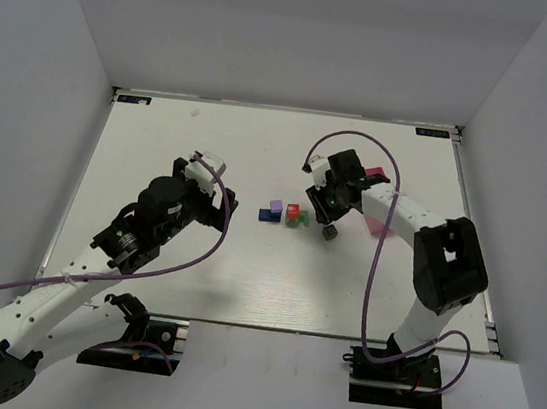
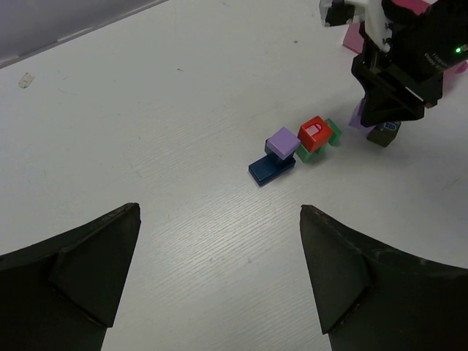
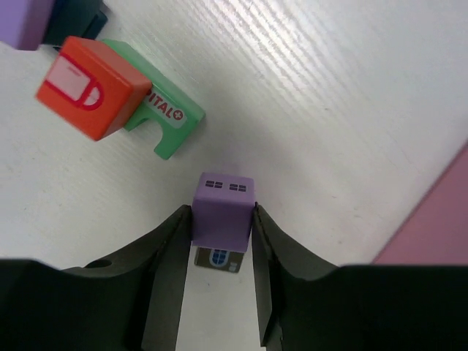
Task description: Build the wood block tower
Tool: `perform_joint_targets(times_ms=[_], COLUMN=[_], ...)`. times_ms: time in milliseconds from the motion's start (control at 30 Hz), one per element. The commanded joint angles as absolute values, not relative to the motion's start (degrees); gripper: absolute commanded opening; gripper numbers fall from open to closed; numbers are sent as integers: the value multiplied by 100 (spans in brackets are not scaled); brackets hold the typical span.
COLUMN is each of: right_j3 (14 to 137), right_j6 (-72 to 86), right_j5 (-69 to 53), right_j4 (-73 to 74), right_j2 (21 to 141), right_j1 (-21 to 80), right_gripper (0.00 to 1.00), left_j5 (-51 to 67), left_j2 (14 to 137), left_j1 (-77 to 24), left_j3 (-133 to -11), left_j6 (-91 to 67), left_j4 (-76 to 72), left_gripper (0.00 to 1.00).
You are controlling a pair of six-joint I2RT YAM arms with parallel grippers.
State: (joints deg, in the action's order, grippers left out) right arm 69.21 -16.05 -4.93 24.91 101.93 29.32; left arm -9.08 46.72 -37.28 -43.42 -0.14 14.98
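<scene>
Our right gripper (image 3: 223,227) clenches a small purple wooden block (image 3: 223,208) above a dark grey block (image 3: 218,259) on the white table (image 1: 194,275). Just left sits the wood block tower (image 2: 292,150): a red-orange cube (image 3: 88,88) on a green piece (image 3: 164,117), and another purple cube (image 2: 282,141) on a blue block (image 2: 267,168). Further left, our left gripper (image 2: 218,219) is spread wide and empty.

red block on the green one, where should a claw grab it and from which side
Probably from straight above: the red block sits atop the green block, its top clear. Pinch the two flat sides not facing the neighbouring purple block, which stands close beside it.
</scene>
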Motion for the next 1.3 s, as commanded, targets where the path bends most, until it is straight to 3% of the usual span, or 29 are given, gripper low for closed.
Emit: perform_joint_targets(times_ms=[0, 167, 467, 1267], right_j3=[7031, 7189, 8259, 9712], right_j6=[-1880, -2459, -3629, -5624], right_j5=[-387, -737, -1669, -1731], right_j4=[2548, 2776, 3673, 5036], right_j2=[9554, 9185, 9606, 10924], right_j1=[2962, 2971, 3322, 3744], right_gripper=[22, 19, 13, 13], left_j5=[-756, -484, -431, -378], left_j2=[4526, 4474, 4421, 4315], left_j1=[-3718, -3718, -3718, -3718], left_j3=[-4263, -4210, -4210, -4210], left_j6=[44, 202, 307, 308], left_j4=[1450, 1397, 1397, 1397], left_gripper=[100, 100, 100, 100])
